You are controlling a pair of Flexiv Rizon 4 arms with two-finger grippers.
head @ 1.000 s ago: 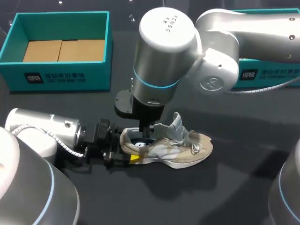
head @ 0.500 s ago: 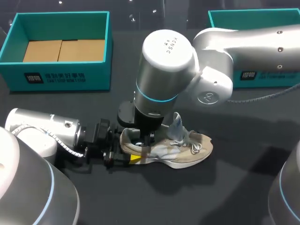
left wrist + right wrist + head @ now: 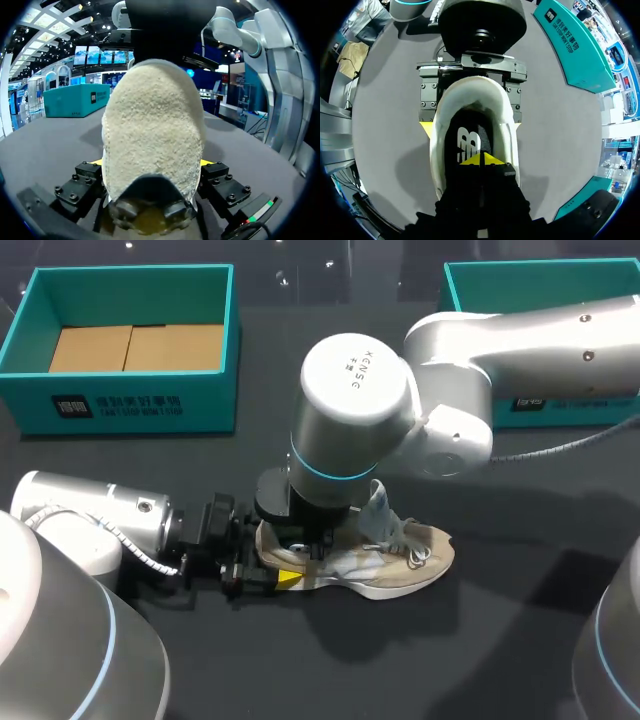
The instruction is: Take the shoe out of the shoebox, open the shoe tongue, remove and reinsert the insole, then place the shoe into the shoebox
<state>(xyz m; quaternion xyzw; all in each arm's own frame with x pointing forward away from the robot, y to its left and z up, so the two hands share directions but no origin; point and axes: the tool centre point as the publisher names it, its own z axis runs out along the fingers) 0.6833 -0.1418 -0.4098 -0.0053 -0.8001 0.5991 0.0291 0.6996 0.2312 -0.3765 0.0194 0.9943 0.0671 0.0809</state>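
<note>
The shoe point(image 3: 385, 560) is lying on the worktop point(image 3: 500, 640) with its long axis running straight away from the left pincer point(image 3: 272, 568), which is clenching the heel from both sides. The right pincer point(image 3: 481, 160) is pointing down into the opening just ahead of that heel. Its tips are pressing together over the insole point(image 3: 470, 137) with nothing visibly caught between them.
</note>
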